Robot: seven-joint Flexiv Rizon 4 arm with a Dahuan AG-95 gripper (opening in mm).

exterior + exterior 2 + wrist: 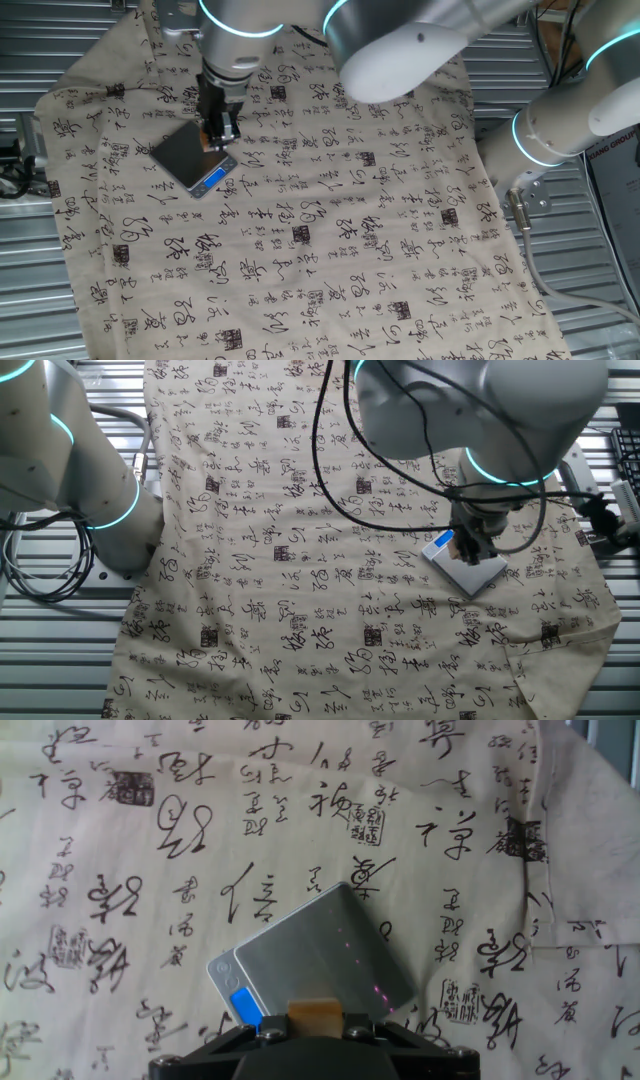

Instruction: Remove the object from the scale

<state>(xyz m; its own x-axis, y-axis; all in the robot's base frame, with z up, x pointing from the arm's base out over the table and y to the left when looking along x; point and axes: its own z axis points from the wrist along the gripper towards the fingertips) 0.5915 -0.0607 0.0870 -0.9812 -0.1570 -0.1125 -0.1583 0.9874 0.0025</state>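
The scale (320,965) lies on the patterned cloth, a thin grey plate with a blue-lit display (243,1005) at one end. It also shows in one fixed view (190,155) and in the other fixed view (468,565). The small tan cube (315,1015) sits between my gripper's (315,1025) two dark fingers, above the scale's near edge. The jaws stand closed against its sides. In one fixed view the gripper (218,135) hangs over the scale's edge. I cannot tell whether the cube still touches the plate.
The cloth (330,230) with black calligraphy covers the table, with folds near its edges. Metal slats (30,70) show around it. The robot's base and cables (60,510) stand at one side, and a second arm segment (570,120) is beside the cloth.
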